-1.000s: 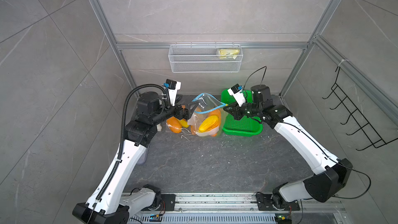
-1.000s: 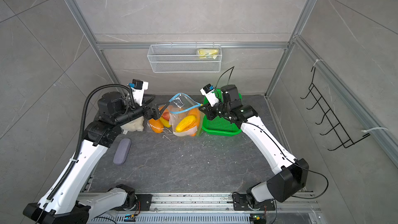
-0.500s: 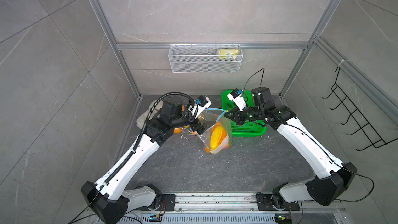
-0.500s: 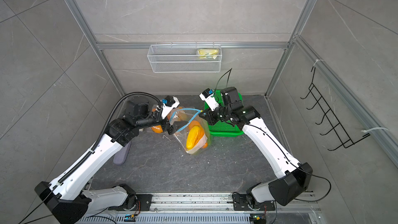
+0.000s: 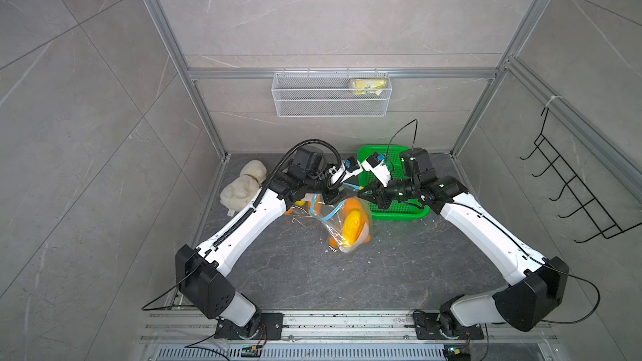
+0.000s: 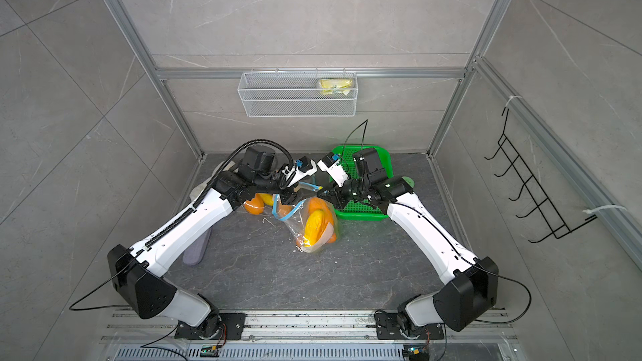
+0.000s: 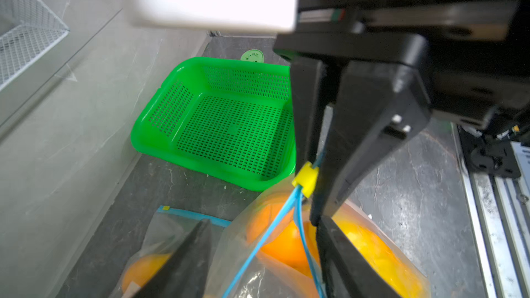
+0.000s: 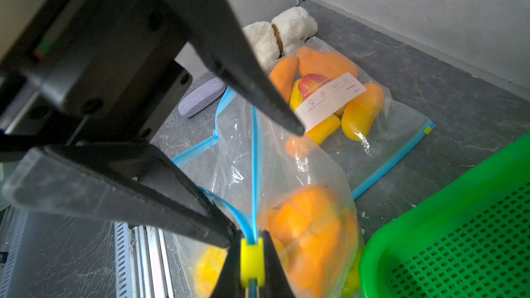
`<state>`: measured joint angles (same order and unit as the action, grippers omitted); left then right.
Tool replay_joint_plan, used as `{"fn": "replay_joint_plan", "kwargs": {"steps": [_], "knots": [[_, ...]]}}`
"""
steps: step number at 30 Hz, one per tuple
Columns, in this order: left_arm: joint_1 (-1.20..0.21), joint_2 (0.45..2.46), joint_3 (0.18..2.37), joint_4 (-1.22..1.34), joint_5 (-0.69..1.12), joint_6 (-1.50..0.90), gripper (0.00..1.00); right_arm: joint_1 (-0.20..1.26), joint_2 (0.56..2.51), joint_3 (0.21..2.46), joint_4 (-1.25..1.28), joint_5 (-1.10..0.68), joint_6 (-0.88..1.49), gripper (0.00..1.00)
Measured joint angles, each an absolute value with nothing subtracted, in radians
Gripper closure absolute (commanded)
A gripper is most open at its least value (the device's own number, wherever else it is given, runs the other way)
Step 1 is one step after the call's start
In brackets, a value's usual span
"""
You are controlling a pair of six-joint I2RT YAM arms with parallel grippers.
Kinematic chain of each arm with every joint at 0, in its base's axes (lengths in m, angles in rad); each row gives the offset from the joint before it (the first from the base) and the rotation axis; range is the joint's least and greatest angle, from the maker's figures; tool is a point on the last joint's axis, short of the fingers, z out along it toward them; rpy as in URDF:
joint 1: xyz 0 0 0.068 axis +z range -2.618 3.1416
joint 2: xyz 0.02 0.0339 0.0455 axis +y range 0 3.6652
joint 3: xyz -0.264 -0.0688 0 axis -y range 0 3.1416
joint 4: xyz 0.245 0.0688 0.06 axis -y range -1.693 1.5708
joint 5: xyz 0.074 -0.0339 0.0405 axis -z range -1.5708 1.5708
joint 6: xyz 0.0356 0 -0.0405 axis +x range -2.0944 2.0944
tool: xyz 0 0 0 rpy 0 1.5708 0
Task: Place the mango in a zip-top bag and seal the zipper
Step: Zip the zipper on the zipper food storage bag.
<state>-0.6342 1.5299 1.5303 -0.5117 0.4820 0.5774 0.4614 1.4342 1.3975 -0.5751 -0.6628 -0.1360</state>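
My left gripper [image 5: 335,198] jaws apart astride the blue zipper track [image 8: 256,153], clamping nothing, zip-top bag [image 5: 335,237] mouth unsealed, mango [image 5: 351,229] inside it, my right gripper [image 5: 359,193] pinched tight on the zipper at the yellow slider [image 8: 251,256], green basket [image 5: 403,216] just behind.

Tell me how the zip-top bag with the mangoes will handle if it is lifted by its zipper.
Likely floppy: the zip-top bag is thin clear film, sagging and creased below the right gripper pinching its zipper. Probably bottom-heavy: the mangoes bunch at its low end, so it may swing. The film looks glossy, so perhaps slippery.
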Motion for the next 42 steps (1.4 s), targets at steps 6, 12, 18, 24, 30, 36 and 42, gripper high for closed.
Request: {"fn": "replay_joint_plan", "kwargs": {"steps": [6,12,18,24,30,36,42], "knots": [[-0.634,1.53,1.523,-0.517,0.532,0.599,0.87,0.454,1.434,1.394,-0.574,-0.674,-0.147,0.97],[-0.634,1.53,1.508,-0.517,0.56,0.598,1.0,0.43,1.432,1.338,-0.525,-0.733,-0.144,0.84],[-0.634,1.53,1.507,-0.514,0.576,0.596,1.0,0.382,1.412,1.264,-0.458,-0.792,-0.117,0.72],[-0.634,1.53,1.506,-0.506,0.582,0.588,1.0,0.359,1.402,1.232,-0.406,-0.829,-0.099,0.85],[-0.634,1.53,1.507,-0.501,0.587,0.579,0.67,0.358,1.383,1.212,-0.36,-0.842,-0.08,0.99],[-0.635,1.522,1.5,-0.461,0.582,0.575,0.39,0.358,1.372,1.187,-0.327,-0.842,-0.07,1.0],[-0.64,1.514,1.499,-0.44,0.577,0.589,0.41,0.358,1.346,1.184,-0.315,-0.842,-0.063,1.0]]}}
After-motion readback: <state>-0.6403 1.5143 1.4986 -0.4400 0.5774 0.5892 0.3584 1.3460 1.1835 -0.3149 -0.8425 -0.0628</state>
